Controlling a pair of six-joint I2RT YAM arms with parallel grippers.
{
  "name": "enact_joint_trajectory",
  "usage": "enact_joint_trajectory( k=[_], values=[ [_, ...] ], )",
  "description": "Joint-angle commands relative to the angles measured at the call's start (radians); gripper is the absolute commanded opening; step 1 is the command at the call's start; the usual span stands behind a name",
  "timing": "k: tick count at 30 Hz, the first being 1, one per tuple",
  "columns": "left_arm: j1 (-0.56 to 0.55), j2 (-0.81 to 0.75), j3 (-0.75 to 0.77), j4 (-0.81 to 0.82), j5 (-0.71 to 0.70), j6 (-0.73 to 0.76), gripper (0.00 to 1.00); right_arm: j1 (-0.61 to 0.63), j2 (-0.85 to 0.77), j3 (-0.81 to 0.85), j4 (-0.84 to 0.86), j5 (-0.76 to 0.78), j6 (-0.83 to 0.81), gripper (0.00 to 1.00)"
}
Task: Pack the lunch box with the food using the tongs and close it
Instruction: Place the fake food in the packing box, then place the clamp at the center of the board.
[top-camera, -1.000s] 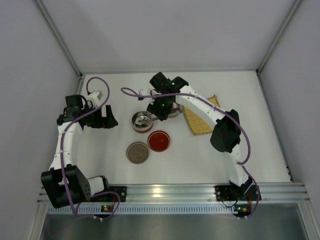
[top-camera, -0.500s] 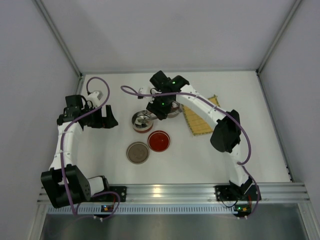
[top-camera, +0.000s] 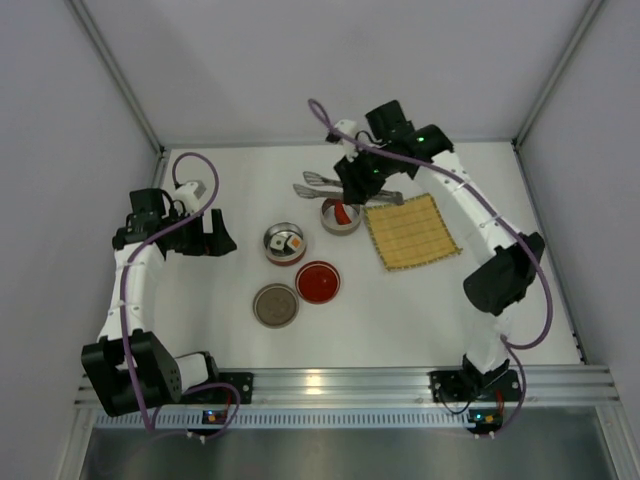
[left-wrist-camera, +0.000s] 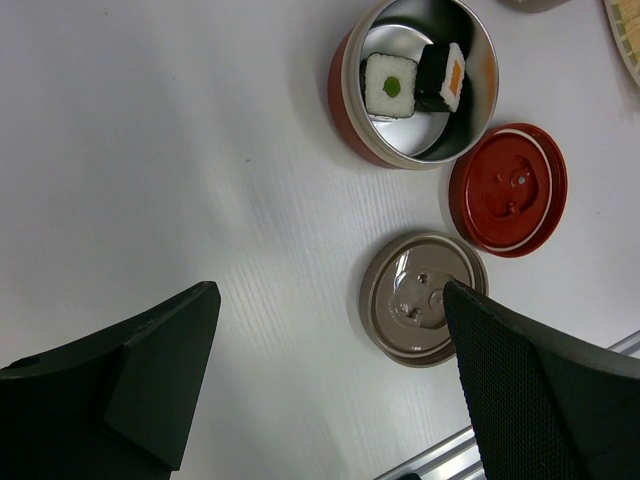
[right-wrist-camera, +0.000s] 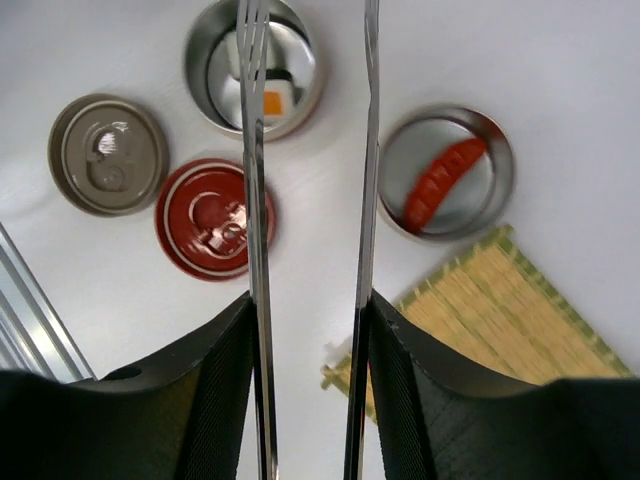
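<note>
White counter (top-camera: 400, 310), overhead: left gripper (top-camera: 218, 240) spread wide, empty; right gripper (top-camera: 350, 183) clamps tongs (top-camera: 312, 190) at far side. Left wrist: two sushi pieces (left-wrist-camera: 390, 85) inside red tin (left-wrist-camera: 340, 80). Right wrist: tongs' arms apart, red piece (right-wrist-camera: 440, 180) in steel tin (right-wrist-camera: 480, 205) beside bamboo mat (right-wrist-camera: 500, 320).

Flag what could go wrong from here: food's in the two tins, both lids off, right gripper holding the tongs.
1. The tongs jut far beyond the right gripper; a low swing could clip the sushi tin.
2. The orange-centred sushi looks tilted against the tin wall, so it may sit high and block a lid.
3. The red lid and grey lid lie side by side; a swapped lid might not seat.
</note>
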Motion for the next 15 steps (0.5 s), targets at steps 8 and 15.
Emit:
enact_joint_trajectory(
  k=[8,15],
  values=[
    [0.005,-0.031,0.041,-0.003,0.02,-0.006,0.98,-0.435,-0.408,-0.493,0.264,-0.042,0.116,0.43],
    [0.006,-0.016,0.047,0.006,0.024,-0.018,0.98,-0.718,-0.471,-0.717,0.362,-0.002,0.068,0.42]
  ],
)
